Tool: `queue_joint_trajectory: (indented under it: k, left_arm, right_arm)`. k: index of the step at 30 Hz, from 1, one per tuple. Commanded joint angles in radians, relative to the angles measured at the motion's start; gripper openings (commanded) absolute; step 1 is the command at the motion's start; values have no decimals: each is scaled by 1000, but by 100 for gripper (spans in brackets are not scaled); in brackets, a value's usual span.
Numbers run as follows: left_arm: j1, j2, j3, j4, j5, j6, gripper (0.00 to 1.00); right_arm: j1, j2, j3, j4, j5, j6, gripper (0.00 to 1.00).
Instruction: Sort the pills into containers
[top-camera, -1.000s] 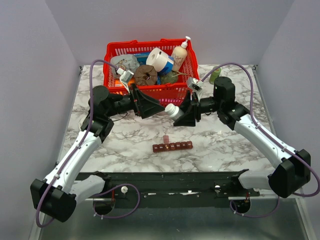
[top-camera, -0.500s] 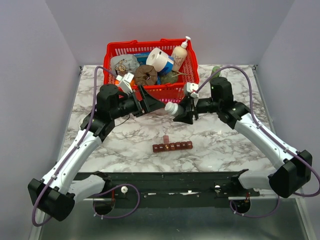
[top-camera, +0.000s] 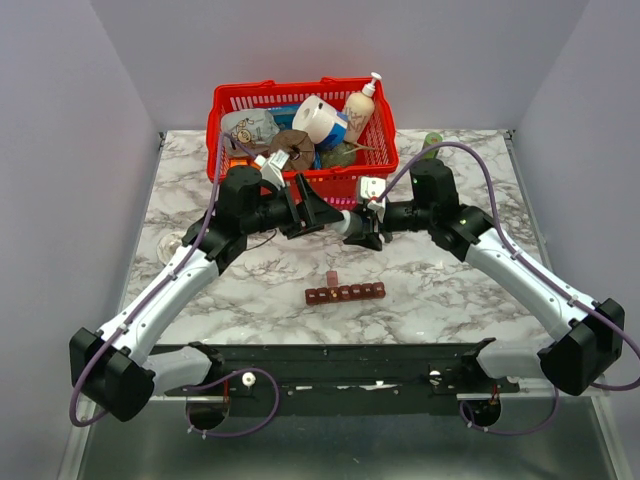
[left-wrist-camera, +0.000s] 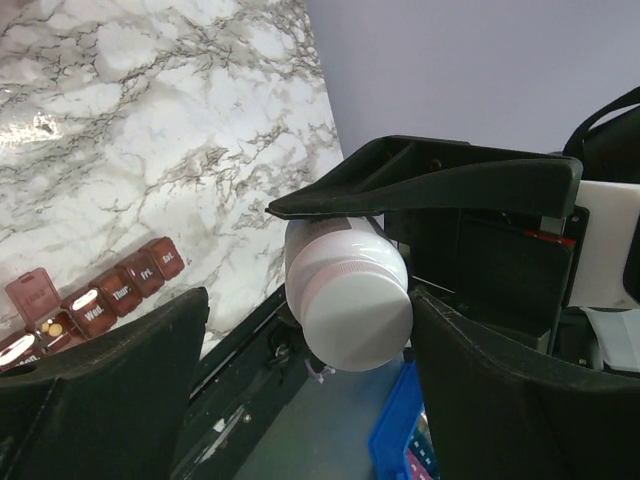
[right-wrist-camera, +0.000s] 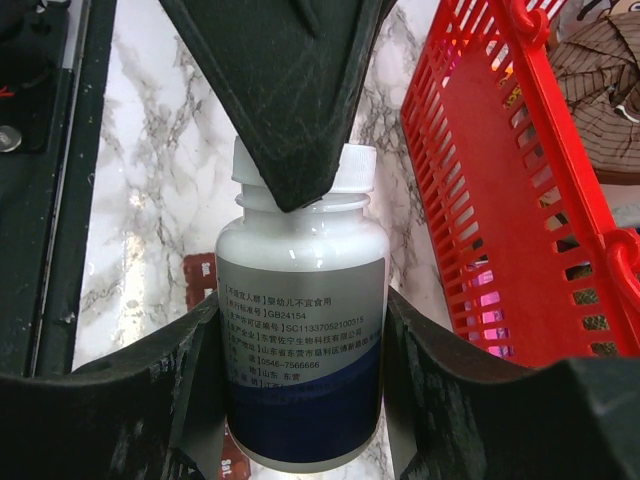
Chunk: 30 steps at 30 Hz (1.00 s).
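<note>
Overhead first. Shows the long narrow dark red-brown plastic pill strip lying flat on the white-and-grey marble-patterned table, near the front edge, one lid standing open toward its left end. Finds both grippers above and behind it, nose to nose in front of the red plastic mesh basket. Shows a white plastic bottle held sideways in the right gripper, cap pointing left. Places the left gripper right at that cap, jaws spread.

Left wrist next. Looks straight at the round cap of the white plastic bottle, sitting between the two black fingers of the left gripper. Leaves a clear gap on the picture's left; on the right, cap and finger too close to call contact. Reads as wide, not gripping. Catches a black finger of the right gripper lying along the bottle's top. Picks out the pill strip at lower left on the table, well apart from the jaws, day labels on closed lids, one compartment open with small yellowish bits inside.

Right wrist last. Shows the right gripper clamped on the bottle, a finger pressed against each side of its grey-and-blue label. Shows one black finger of the left gripper overlapping the cap. Glimpses only a sliver of the pill strip past the bottle's left side, down on the table. Frames the basket along the right.
</note>
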Motion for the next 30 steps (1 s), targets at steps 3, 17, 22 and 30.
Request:
queue_joint_trajectory:
  k: [3,17,22,30]
  left_arm:
    - [-13,5,29,-1,2,-10,86]
    - [-3,8,-8,124,104,-4,77]
    - [-3,25,0,111,129,6,70]
    - [-3,42,0,116,161,28,49]
  right_arm:
    - [8,-4,31,-2,25,-25,10]
    - [11,-18,5,0,1,-13,10]
    - [11,-18,3,3,3,-14,10]
    - [18,-11,2,3,-11,-7,10]
